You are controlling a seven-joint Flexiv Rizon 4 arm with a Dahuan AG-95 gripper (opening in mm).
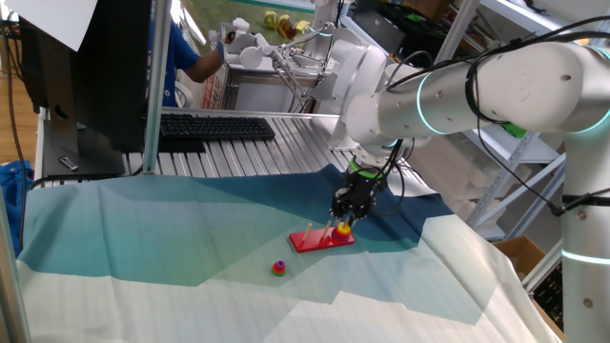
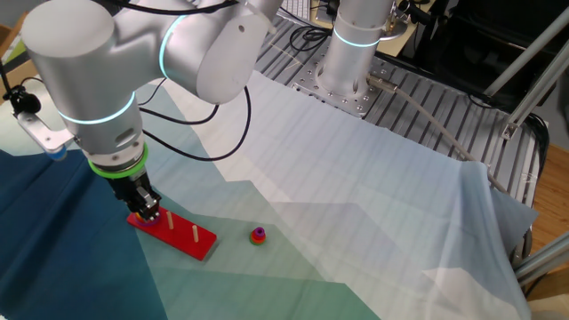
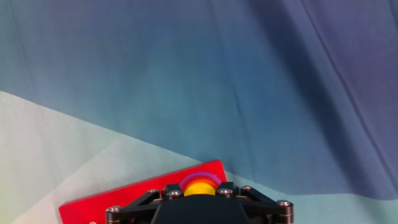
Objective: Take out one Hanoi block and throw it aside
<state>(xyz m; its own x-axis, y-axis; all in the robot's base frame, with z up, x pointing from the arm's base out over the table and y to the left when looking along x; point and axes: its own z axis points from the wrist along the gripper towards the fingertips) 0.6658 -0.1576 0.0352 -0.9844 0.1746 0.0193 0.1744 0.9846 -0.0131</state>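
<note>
The red peg base [image 1: 319, 240] lies on the blue-green cloth; it also shows in the other fixed view [image 2: 191, 238] and the hand view [image 3: 124, 193]. The yellow Hanoi block [image 3: 199, 186] sits on top of a small stack at the base's end, with an orange and a magenta rim showing under it. In one fixed view the block [image 1: 343, 230] shows just below the fingertips. My gripper [image 3: 199, 193] is down over that end of the base [image 1: 343, 219], its jaws tight against both sides of the yellow block. In the other fixed view the gripper [image 2: 147, 212] hides the stack.
A small red-magenta rounded piece [image 1: 278, 268] lies loose on the cloth in front of the base, also seen in the other fixed view [image 2: 257, 235]. Two bare pegs [image 2: 194, 233] stand on the base. A keyboard [image 1: 214, 126] and monitor stand behind on the metal table.
</note>
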